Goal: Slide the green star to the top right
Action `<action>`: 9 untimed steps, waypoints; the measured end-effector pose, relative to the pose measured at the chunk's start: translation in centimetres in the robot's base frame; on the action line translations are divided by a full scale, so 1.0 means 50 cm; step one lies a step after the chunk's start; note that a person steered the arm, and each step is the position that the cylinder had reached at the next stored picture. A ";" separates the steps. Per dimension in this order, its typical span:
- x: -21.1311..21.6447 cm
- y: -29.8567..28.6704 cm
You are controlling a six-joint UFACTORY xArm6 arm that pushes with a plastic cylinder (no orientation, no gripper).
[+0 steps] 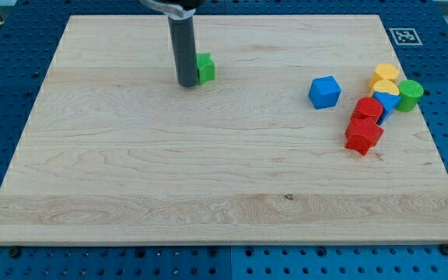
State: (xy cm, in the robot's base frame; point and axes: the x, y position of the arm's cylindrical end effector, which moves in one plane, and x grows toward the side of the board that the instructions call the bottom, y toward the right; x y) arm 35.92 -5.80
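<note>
The green star [205, 68] lies on the wooden board [208, 171] in the upper left-middle part. The dark rod partly hides its left side. My tip [187, 83] rests on the board against the star's left edge, just left of it and slightly below. The star is far from the board's top right corner.
A blue cube [325, 92] sits right of centre. At the right edge is a cluster: two red blocks [364, 132], a yellow block [384, 75], another yellow one [386, 87], a blue block [386, 102] and a green cylinder [410, 95]. A marker tag [404, 36] is at the top right.
</note>
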 end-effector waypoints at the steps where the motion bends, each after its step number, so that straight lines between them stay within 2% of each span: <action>1: -0.036 0.055; 2: -0.086 0.108; 5: -0.241 0.117; 8: -0.263 0.235; 9: -0.233 0.258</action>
State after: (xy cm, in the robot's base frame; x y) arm 24.28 7.11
